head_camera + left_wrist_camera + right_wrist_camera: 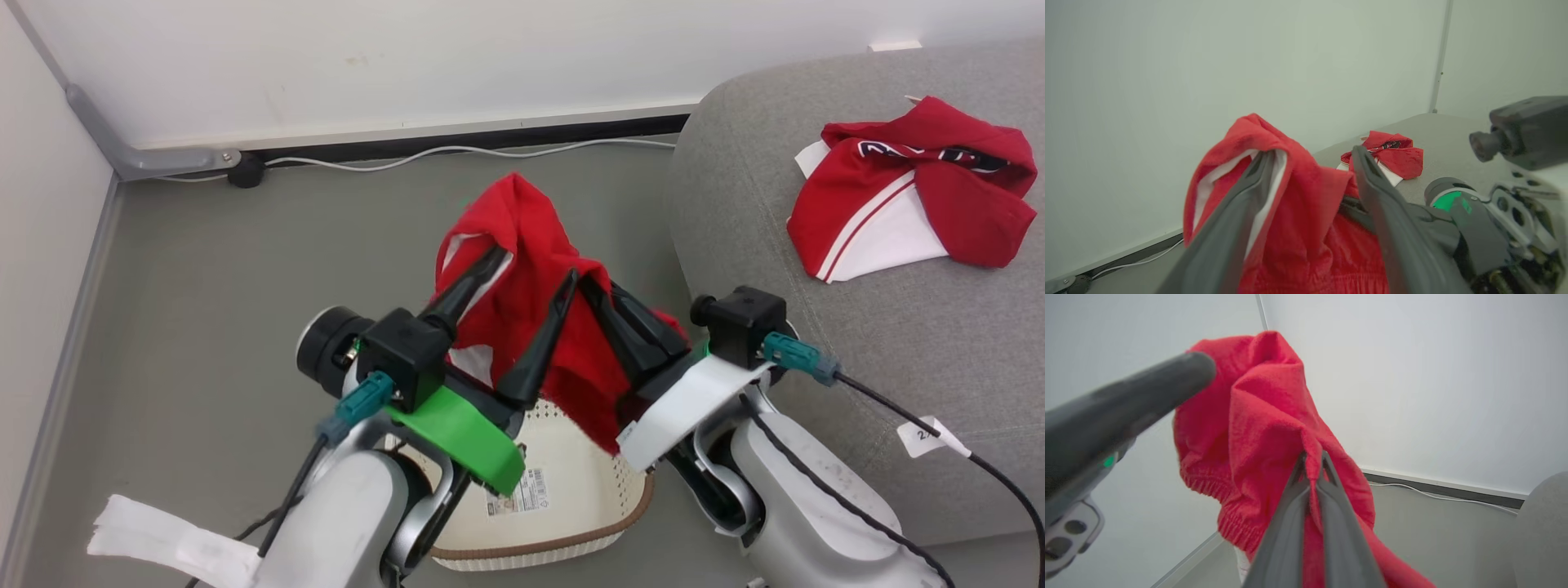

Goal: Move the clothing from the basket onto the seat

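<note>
Fingers of the right gripper [1312,459] are pressed together on a fold of the soft bright red sports garment with white panels [1265,416]. The cloth rises above the fingertips and hangs down on either side of them. Fingers of the left gripper [529,278] stand spread wide and clamp nothing. The red sports garment drapes over the finger farther from the right gripper, white lining against it, and the nearer finger stands bare just beside the cloth. Below both pairs of fingers sits the small oval cream plastic basket with brown woven-look rim [588,535]. Whether the hanging hem touches it cannot be told. Well beyond the right fingertips, a second crumpled red-and-white garment [906,192] lies on the large grey fabric-upholstered seat cushion [857,351], apart from both grippers.
</note>
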Available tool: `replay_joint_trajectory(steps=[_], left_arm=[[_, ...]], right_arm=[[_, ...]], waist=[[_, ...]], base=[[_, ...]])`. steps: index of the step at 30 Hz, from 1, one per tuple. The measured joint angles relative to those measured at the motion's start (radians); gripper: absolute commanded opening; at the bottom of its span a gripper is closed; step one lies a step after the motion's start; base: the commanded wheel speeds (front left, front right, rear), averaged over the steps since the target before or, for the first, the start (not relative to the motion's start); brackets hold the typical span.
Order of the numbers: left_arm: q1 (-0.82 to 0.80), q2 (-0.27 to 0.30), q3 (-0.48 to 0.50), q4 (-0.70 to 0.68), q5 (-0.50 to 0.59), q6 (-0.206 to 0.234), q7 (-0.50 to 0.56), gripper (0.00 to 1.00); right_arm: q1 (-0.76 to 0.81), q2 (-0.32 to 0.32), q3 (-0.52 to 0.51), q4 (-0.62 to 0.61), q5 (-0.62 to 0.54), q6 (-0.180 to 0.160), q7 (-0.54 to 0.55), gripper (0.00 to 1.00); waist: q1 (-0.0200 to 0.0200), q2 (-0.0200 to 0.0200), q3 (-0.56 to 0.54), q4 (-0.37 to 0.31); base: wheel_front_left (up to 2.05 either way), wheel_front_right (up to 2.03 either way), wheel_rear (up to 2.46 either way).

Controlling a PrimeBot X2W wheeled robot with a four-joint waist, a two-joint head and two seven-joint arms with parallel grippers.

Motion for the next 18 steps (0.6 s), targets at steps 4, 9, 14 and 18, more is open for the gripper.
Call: replay_joint_trajectory(steps=[4,9,14,18], left_arm=[[0.031,0.009,-0.035,-0.003,0.000,-0.010,0.015,1.00],[0.073,0.029,-0.074,-0.004,0.001,-0.017,0.032,1.00],[0.093,0.045,-0.098,-0.005,0.009,-0.025,0.049,1.00],[0.114,0.063,-0.103,-0.016,0.037,-0.025,0.054,1.00]], right_arm=[[-0.015,-0.011,-0.030,0.026,0.001,-0.015,-0.008,0.00],[-0.029,-0.030,-0.065,0.053,0.002,-0.032,-0.017,0.00],[-0.034,-0.036,-0.096,0.076,0.009,-0.045,-0.026,0.00],[-0.057,-0.039,-0.116,0.084,0.010,-0.050,-0.031,0.00]], waist=[[0.0000,0.0000,0.001,-0.002],[0.0000,0.0000,0.003,-0.006],[0.0000,0.0000,0.007,-0.010],[0.0000,0.0000,0.015,-0.022]], base=[[0.00,0.00,0.00],[0.00,0.00,0.00],[0.00,0.00,0.00],[0.00,0.00,0.00]])
